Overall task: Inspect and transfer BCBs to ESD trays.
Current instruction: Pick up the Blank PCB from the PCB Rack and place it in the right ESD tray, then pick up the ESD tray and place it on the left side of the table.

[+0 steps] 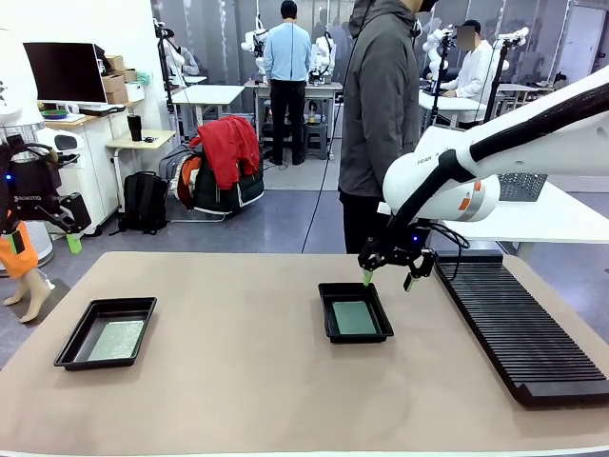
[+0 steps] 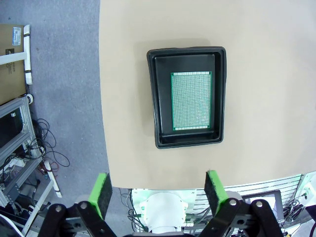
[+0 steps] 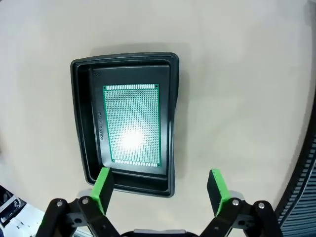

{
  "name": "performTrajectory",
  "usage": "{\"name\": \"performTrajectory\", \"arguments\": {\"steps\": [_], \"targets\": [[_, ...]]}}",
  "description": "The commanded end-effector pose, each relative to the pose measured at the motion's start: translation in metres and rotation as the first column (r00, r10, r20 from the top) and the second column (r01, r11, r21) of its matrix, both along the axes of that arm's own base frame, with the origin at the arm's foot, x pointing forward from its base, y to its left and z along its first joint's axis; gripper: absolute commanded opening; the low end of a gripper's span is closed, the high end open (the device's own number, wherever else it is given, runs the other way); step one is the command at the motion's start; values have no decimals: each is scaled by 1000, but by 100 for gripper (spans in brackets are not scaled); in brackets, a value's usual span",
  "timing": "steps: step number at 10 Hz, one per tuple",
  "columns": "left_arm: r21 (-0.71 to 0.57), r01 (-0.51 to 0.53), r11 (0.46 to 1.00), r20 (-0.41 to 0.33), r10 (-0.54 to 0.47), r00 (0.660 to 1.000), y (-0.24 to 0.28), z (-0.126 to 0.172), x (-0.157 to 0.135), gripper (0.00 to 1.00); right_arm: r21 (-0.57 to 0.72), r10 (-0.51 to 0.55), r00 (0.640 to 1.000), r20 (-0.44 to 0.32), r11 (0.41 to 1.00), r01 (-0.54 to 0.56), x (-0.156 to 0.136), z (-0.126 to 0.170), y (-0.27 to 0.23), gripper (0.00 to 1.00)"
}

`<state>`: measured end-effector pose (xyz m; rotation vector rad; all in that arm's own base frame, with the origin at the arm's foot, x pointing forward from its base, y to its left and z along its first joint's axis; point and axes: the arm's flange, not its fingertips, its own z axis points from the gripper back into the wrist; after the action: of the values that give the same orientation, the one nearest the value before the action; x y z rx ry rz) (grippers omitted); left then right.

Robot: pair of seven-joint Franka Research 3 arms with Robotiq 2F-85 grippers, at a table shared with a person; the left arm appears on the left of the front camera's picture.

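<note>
Currently, two black ESD trays are sitting well apart on the tan worktop [image 1: 238, 381], and each one is holding a single green BCB lying flat on its floor. The left tray [image 1: 76, 347] is resting near the robot's left edge of the worktop, with its board [image 1: 117, 340] toward the tray's right side. The middle tray [image 1: 328, 309] is sitting toward the far side, in front of a standing person, with its board [image 1: 355, 317] roughly centred.

Both boards are lying face up and unobstructed, which seems to suit inspection from above: each wrist camera is looking straight down on one tray, and in the right wrist view a bright glare is shining off the board's fine grid.

The right end effector [image 1: 388, 277] is hovering just above the far edge of the middle tray, its green-padded fingers spread apart and grasping nothing. The left end effector [image 1: 68, 238] is hanging high beyond the worktop's left side, likewise released and empty.

A long black ribbed rack [image 1: 523, 333] is lying along the robot's right side, apparently with no boards standing in its slots.

Counted: two trays, two boards, one rack, two arms, one person at the worktop.
</note>
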<state>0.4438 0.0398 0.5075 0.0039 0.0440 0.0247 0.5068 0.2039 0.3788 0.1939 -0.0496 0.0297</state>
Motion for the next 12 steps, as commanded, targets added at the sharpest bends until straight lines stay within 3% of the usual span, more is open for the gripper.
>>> {"name": "performTrajectory", "arguments": {"steps": [1, 12], "targets": [[-1, 0, 1000, 5, 0, 1000, 0, -1, 0, 100, -47, -8, 1000, -13, 999, 8, -1, 8, 12, 100], [-1, 0, 1000, 5, 0, 1000, 0, -1, 0, 100, -21, 8, 1000, -6, 1000, -8, 0, 7, 5, 100]]}}
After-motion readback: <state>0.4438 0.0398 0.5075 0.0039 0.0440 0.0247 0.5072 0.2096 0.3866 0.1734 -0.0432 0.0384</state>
